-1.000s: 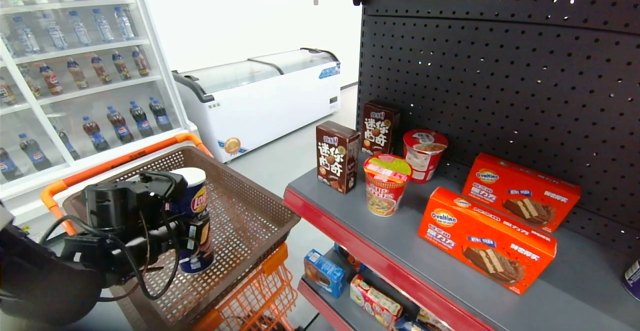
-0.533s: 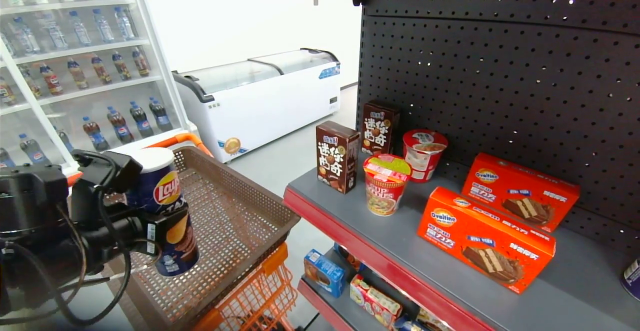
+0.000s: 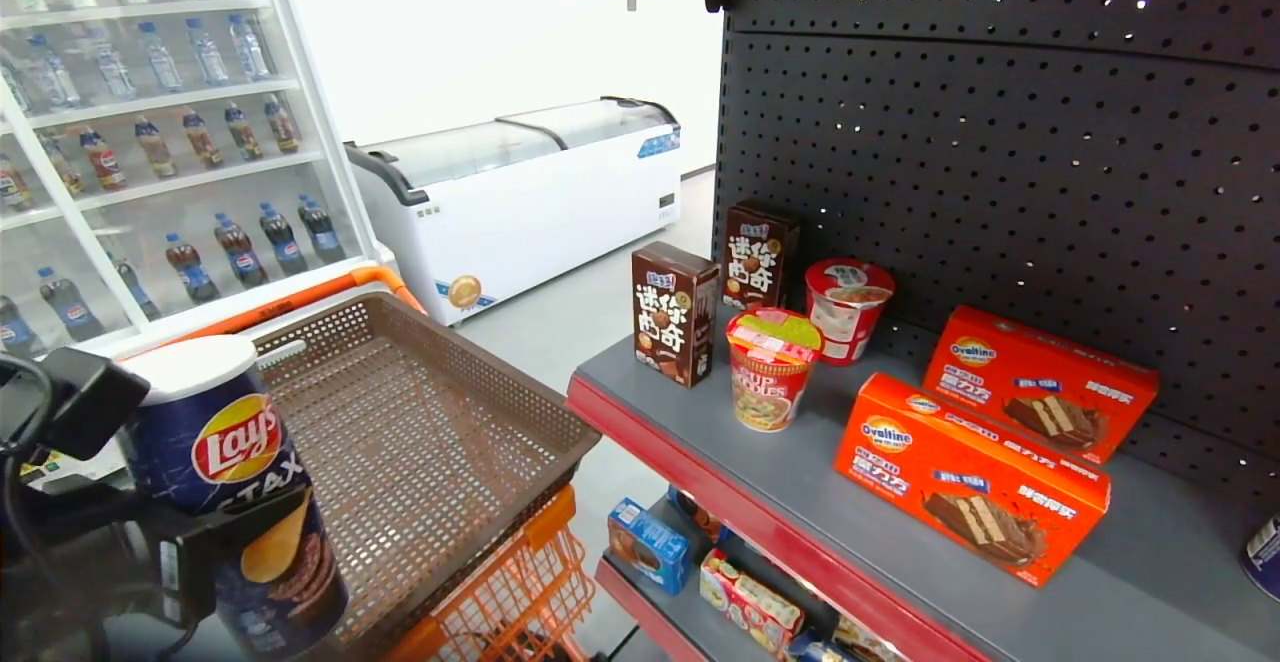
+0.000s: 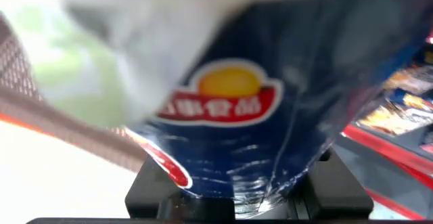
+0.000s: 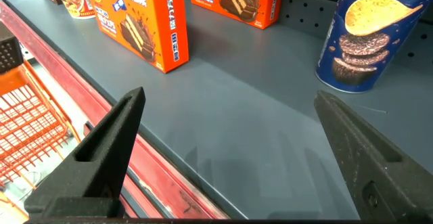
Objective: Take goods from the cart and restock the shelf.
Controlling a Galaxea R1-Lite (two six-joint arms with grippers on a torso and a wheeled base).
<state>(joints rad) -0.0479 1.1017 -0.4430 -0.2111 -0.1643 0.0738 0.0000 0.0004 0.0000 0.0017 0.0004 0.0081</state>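
1. Your left gripper point(image 3: 185, 467) pinches the can point(image 3: 235, 502) at mid-height, apparently just above the cart's point(image 3: 450, 412) left rim.
2. The can stands near upright, white lid up.
3. Your right gripper point(image 5: 230, 149) is spread above the shelf point(image 5: 243, 109).

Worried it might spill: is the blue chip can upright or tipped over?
Roughly upright, leaning slightly: the chip can has its white lid facing up, and the left gripper holds its side, jaws closed on it.

Grey shelf point(image 3: 780, 487), orange boxes point(image 3: 975, 477), noodle cups point(image 3: 770, 367), brown cartons point(image 3: 675, 312)
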